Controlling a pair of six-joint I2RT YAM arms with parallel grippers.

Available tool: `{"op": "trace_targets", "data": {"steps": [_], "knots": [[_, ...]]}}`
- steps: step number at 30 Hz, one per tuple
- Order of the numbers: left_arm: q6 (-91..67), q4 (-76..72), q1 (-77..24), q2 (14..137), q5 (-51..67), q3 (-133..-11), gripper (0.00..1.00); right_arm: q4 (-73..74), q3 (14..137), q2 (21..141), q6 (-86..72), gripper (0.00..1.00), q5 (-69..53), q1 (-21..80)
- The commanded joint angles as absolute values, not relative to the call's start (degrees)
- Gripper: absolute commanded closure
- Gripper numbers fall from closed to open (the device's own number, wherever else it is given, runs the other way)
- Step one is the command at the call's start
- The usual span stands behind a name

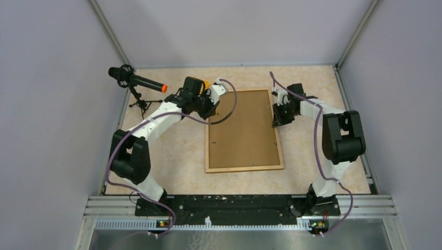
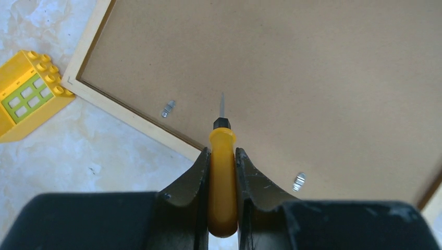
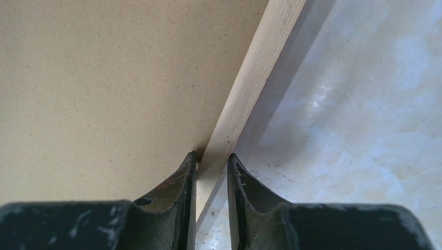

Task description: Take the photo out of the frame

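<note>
Right jaws pinch the frame (image 3: pixel 251 86) by its rim; left jaws clamp a screwdriver (image 2: pixel 222 143) over it.

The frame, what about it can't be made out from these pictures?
The photo: unseen in every view; the frame lies back-up, fibreboard covering it.
The screwdriver tip, left wrist view: too fine to tell whether it touches the back.
Metal tabs, top view: too small.

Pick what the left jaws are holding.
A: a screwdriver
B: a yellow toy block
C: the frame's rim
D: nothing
A: in the left wrist view the left jaws are shut on the yellow handle of a screwdriver, whose tip points over the back of the frame.
</note>
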State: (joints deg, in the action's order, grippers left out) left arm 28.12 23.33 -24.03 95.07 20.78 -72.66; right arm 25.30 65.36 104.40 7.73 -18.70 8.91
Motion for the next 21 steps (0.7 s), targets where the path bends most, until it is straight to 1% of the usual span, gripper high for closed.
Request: {"op": "trace_targets", "data": {"steps": [1,7,11,12,15,17,19,21], "knots": [[23.51,27.95,-24.08,89.65,24.13,-75.04,1.00,28.01,66.98,110.10,18.08,1.00,-8.73,6.55],[21.99,29.78,-24.08,86.47,24.48,-74.87,1.00,30.52,76.69,113.00,24.06,1.00,-6.19,0.76],[21.48,29.86,-24.00,84.73,23.81,-74.37,1.00,33.09,85.97,117.43,26.62,1.00,-7.20,0.19],[21.41,30.00,-24.05,84.53,23.90,-74.27,1.00,34.47,89.07,118.76,26.75,0.94,-8.13,0.24],[21.06,30.53,-24.04,84.01,24.15,-74.50,1.00,39.38,99.75,124.49,25.53,0.72,-10.92,0.19],[20.95,30.89,-24.00,83.59,24.02,-74.52,1.00,41.70,105.42,128.42,24.06,0.61,-12.58,0.22],[20.96,31.12,-23.99,82.99,23.84,-74.35,1.00,42.58,109.04,130.84,22.46,0.57,-13.05,0.25],[21.01,31.28,-23.99,82.54,23.76,-74.22,1.00,42.85,111.65,132.67,21.78,0.57,-13.05,0.23]]}}
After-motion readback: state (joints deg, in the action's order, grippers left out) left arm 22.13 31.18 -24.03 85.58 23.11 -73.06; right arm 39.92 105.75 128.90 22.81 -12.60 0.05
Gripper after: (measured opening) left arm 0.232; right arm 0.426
